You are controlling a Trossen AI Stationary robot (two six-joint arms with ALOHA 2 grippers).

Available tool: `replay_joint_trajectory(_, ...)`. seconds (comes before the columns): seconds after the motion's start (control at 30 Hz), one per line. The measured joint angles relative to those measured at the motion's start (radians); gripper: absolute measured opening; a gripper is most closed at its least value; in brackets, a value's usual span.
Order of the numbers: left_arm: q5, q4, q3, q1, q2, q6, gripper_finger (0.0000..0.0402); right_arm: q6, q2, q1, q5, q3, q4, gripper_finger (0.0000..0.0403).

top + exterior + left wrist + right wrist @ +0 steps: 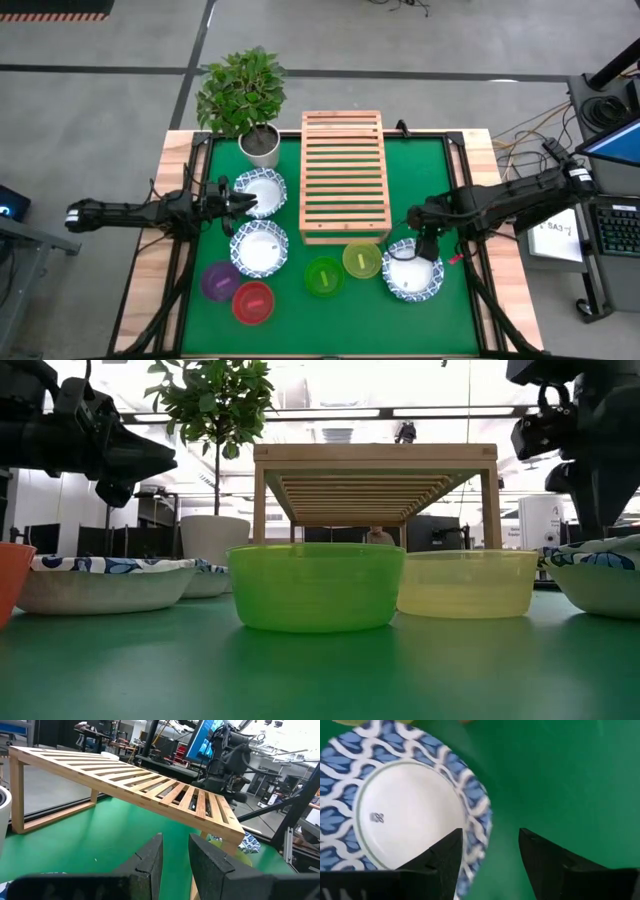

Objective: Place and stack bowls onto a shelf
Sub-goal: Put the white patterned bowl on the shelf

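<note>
Three white bowls with blue-patterned rims sit on the green mat: two left of the shelf (262, 192) (260, 248) and one to the right of its near end (412, 270). Purple (220, 281), red (253, 302), green (324, 277) and yellow (361, 260) bowls stand along the near side. The light-wood slatted shelf (344, 175) stands at the mat's middle. My left gripper (248, 203) hovers at the far-left white bowl's left rim, fingers slightly open (175, 852). My right gripper (425, 253) points down over the right white bowl, open, one finger on each side of its rim (477, 827).
A potted plant (245, 100) in a white pot stands at the mat's far-left corner beside the shelf. The green bowl (315, 585) and yellow bowl (468, 582) stand close together just before the shelf's near end. Bare mat lies right of the shelf (425, 170).
</note>
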Motion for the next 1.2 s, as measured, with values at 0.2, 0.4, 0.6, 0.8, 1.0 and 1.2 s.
replay_joint_trajectory(0.2,0.000,0.001,0.000,0.000,0.000,0.000,0.0076,0.069,0.020,0.054,0.067,-0.055,0.061,0.0176)
replay_joint_trajectory(0.4,0.000,0.001,0.000,0.000,0.001,0.000,0.0076,0.090,0.045,0.063,0.081,-0.087,0.105,0.0174)
replay_joint_trajectory(0.6,0.000,0.001,0.000,0.000,0.001,0.000,0.0076,0.089,0.079,0.065,0.060,-0.093,0.145,0.0138)
replay_joint_trajectory(0.8,0.000,0.001,0.000,0.000,0.001,0.000,0.0076,0.083,0.090,0.065,0.025,-0.093,0.147,0.0051)
replay_joint_trajectory(1.0,0.000,0.000,0.000,0.000,0.001,0.000,0.0076,0.074,0.058,0.065,0.005,-0.093,0.144,0.0017)
replay_joint_trajectory(1.2,0.000,0.000,0.000,0.000,0.001,0.000,0.0076,0.113,0.000,0.065,-0.020,-0.093,0.137,0.0014)
